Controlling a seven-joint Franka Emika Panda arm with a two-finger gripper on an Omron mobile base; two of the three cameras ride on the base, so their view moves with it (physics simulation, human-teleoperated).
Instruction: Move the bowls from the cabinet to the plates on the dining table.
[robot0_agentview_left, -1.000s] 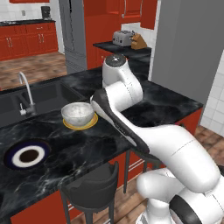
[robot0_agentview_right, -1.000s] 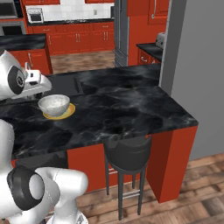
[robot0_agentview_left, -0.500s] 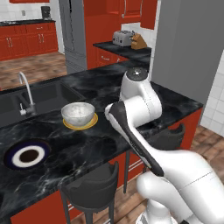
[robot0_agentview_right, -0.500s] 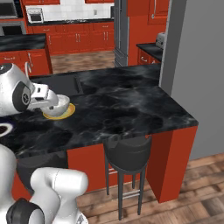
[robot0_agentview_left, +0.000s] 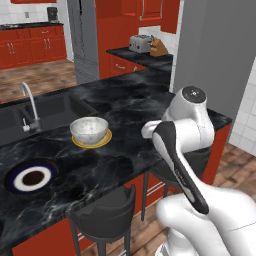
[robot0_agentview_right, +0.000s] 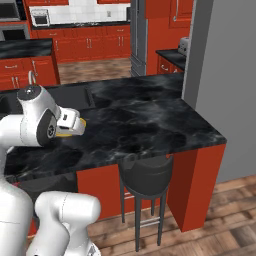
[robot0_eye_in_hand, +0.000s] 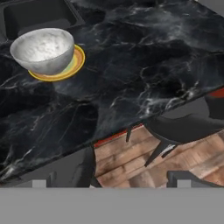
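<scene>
We'd swung off the speckled grey stone-look bowl (robot0_agentview_left: 89, 130), pincer (robot0_eye_in_hand: 109, 183) released; bowl sat at 10 o'clock, one delivered.

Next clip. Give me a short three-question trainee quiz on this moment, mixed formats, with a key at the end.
1. True or false: the grey speckled bowl sits on the yellow-orange plate.
2. Multiple choice: the blue-rimmed plate holds A) the brown bowl, B) nothing, C) a cup.
3. Short answer: what lies just behind the grey bowl on the dining table?

Key
1. True; the bowl rests upright on that plate.
2. B; its dark centre is bare.
3. The built-in sink, with the faucet at its near edge.
</scene>
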